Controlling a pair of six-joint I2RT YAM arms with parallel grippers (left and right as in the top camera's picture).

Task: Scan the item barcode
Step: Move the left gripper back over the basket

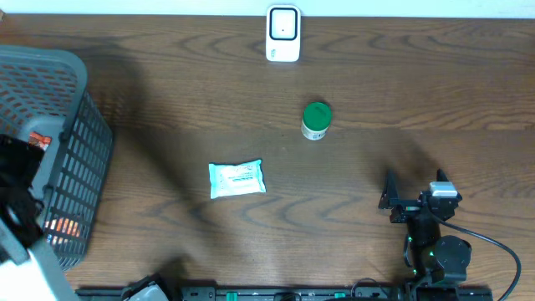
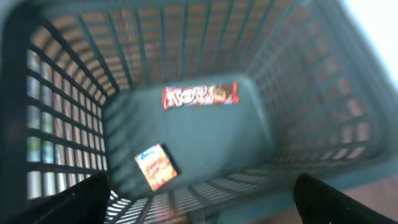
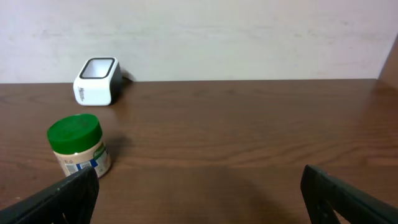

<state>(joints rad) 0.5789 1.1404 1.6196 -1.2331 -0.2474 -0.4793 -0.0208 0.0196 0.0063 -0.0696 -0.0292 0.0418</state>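
Overhead: white packet lies flat mid-table, long axis left-right, slightly tilted. Green-lidded jar stands beyond it to the right. Scanner sits at the far edge of the table, and the grey basket at the left edge. Right gripper is low over the near right, jaws spread, empty.

Left wrist: left gripper is above the basket, jaws wide, holding nothing. Red bar lies on the basket floor, long axis across the frame. Small orange packet lies nearer, askew.

Right wrist: jar upright, lid up. Scanner is behind it, its window facing up.
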